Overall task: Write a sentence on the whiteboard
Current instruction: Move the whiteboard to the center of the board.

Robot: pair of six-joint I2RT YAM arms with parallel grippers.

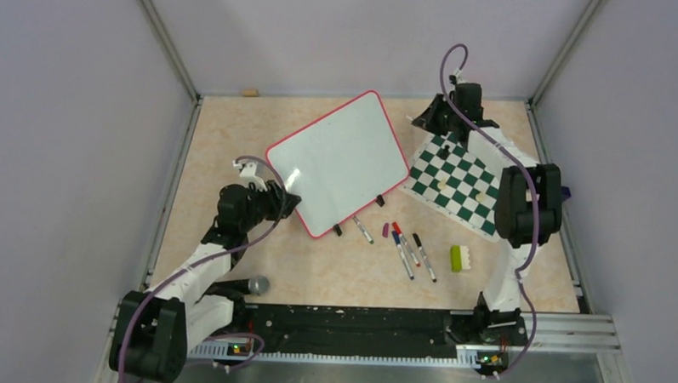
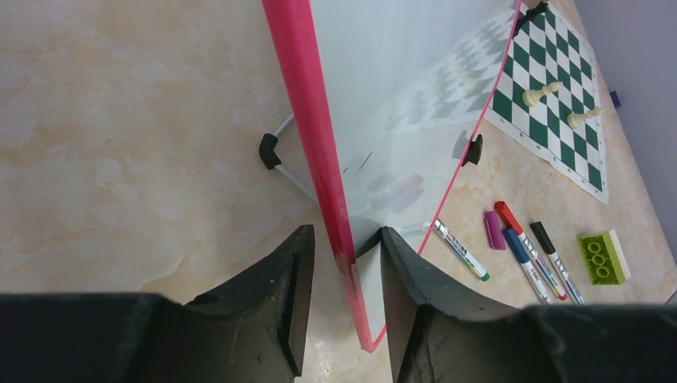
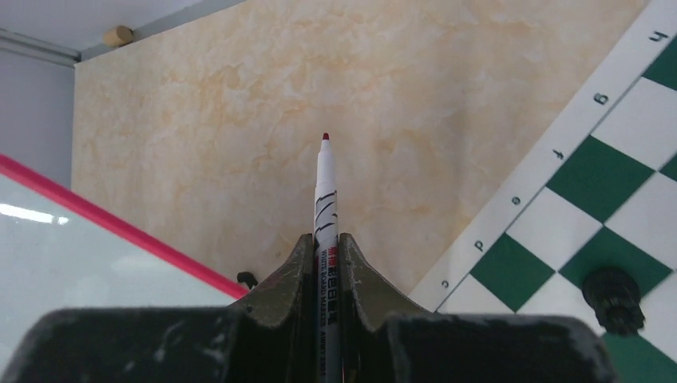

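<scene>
The whiteboard (image 1: pixel 341 157), white with a red-pink rim, sits slanted at the table's middle back, its two black feet toward the markers. No sentence shows on its face. My left gripper (image 1: pixel 291 203) is at the board's near-left corner. In the left wrist view its jaws (image 2: pixel 345 247) straddle the whiteboard's rim (image 2: pixel 307 120); a gap shows between the left finger and the rim. My right gripper (image 1: pixel 429 118), beyond the board's far-right corner, is shut on an uncapped marker (image 3: pixel 326 191). The marker's reddish tip points out over bare table.
A green-and-white chess mat (image 1: pixel 463 183) with a few pieces lies at the right. Loose markers (image 1: pixel 406 249) and a purple cap (image 1: pixel 385 230) lie in front of the board, a green brick (image 1: pixel 461 259) right of them. A grey microphone (image 1: pixel 251 285) lies by the left base.
</scene>
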